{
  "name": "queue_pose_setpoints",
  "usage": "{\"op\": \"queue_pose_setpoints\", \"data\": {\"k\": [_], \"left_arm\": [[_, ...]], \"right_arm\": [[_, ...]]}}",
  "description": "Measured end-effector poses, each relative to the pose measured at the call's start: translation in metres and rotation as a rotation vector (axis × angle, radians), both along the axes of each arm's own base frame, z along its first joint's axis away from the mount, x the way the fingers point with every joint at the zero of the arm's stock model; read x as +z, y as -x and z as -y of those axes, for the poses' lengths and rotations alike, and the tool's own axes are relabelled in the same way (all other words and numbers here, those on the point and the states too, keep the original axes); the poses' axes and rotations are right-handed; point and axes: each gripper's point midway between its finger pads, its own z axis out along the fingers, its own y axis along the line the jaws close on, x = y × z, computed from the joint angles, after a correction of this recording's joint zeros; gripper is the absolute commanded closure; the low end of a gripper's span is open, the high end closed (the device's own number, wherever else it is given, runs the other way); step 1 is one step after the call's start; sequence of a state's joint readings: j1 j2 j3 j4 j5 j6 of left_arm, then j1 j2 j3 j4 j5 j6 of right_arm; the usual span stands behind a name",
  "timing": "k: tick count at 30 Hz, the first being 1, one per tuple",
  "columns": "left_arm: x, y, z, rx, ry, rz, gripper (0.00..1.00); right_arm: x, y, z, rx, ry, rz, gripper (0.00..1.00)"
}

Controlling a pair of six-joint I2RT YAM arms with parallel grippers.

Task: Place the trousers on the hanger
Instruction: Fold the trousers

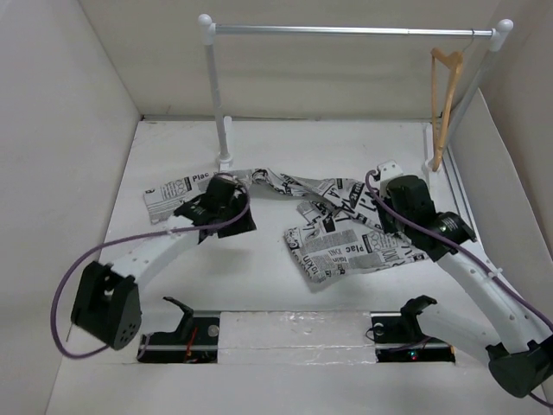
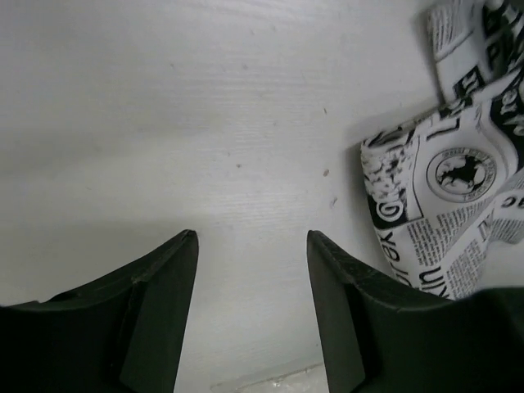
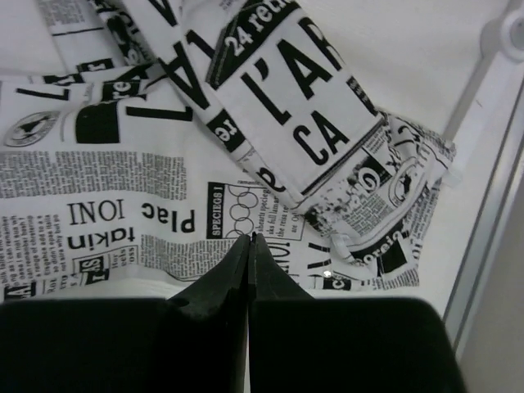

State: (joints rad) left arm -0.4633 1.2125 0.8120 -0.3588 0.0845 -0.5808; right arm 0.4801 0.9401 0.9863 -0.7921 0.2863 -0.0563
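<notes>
The trousers (image 1: 337, 242), white fabric with black newspaper print, lie crumpled across the middle of the table, one leg stretching left towards the post. The tan wooden hanger (image 1: 445, 95) hangs by its hook from the right end of the rail. My left gripper (image 1: 226, 212) hovers just in front of the left leg; its jaws (image 2: 252, 233) stand open over bare table, with the trousers (image 2: 442, 196) off to the right. My right gripper (image 1: 393, 216) is fairly high over the right side of the trousers (image 3: 123, 205). Its jaws (image 3: 250, 237) are shut flat together, and no fabric shows between them.
A silver rail (image 1: 346, 30) on two white posts spans the back, with the left post base (image 1: 226, 160) close behind the trousers. White walls close in on the left, the back and the right. A shiny tape strip (image 1: 294, 328) runs along the near edge.
</notes>
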Motion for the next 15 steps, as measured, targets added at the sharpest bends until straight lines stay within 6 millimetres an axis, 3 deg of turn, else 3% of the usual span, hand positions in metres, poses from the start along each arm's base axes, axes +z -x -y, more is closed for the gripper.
{"op": "queue_pose_setpoints", "data": {"k": [2,3,5,6,7,9,15], "left_arm": [[-0.013,0.005,0.026,-0.079,-0.054,-0.036,0.46],[-0.013,0.004,0.045,-0.126,-0.064,-0.03,0.46],[-0.007,-0.003,0.091,-0.215,-0.061,0.004,0.45],[-0.005,-0.008,0.113,-0.246,-0.043,0.028,0.45],[-0.005,-0.015,0.128,-0.26,-0.029,0.044,0.45],[-0.014,-0.028,0.143,-0.26,-0.019,0.055,0.45],[-0.076,-0.049,0.15,-0.217,-0.056,-0.023,0.46]], "right_arm": [[0.0,0.005,-0.013,0.053,-0.036,-0.004,1.0],[0.0,0.006,-0.022,0.087,-0.055,-0.006,0.95],[-0.005,0.01,-0.046,0.17,-0.096,-0.025,0.75],[-0.011,0.014,-0.058,0.207,-0.116,-0.047,0.51],[-0.017,0.019,-0.068,0.238,-0.131,-0.071,0.45],[-0.031,0.03,-0.085,0.294,-0.148,-0.114,0.35],[-0.066,0.058,-0.108,0.374,-0.197,-0.215,0.33]]}}
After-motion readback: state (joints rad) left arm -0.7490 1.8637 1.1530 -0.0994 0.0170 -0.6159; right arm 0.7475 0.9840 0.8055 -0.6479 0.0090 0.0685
